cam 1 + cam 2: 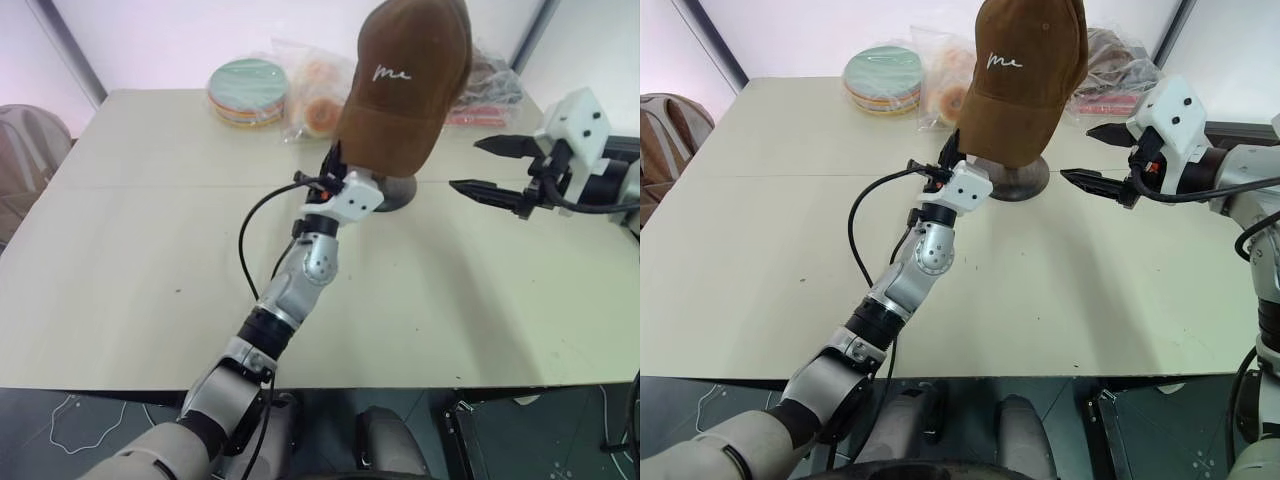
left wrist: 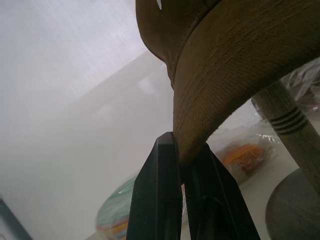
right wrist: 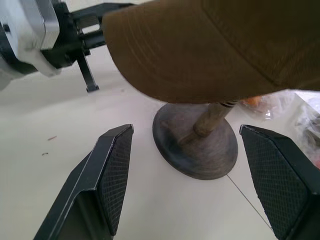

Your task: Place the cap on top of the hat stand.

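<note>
Cap: the brown cap (image 1: 405, 85) is hanging high over the far middle of the table (image 1: 120, 280), its brim pointing down, and it is covering the top of the hat stand (image 3: 197, 145).
Hat stand: its round base is resting on the table, right under the cap.
Left gripper (image 2: 186, 160): its fingers are pinching the brim edge from below.
Right gripper (image 1: 495, 167): it is hovering just right of the stand, its fingers standing spread and gripping nothing.
Far edge: coloured plates (image 1: 247, 92) and plastic bags (image 1: 312, 95) are lying there.
</note>
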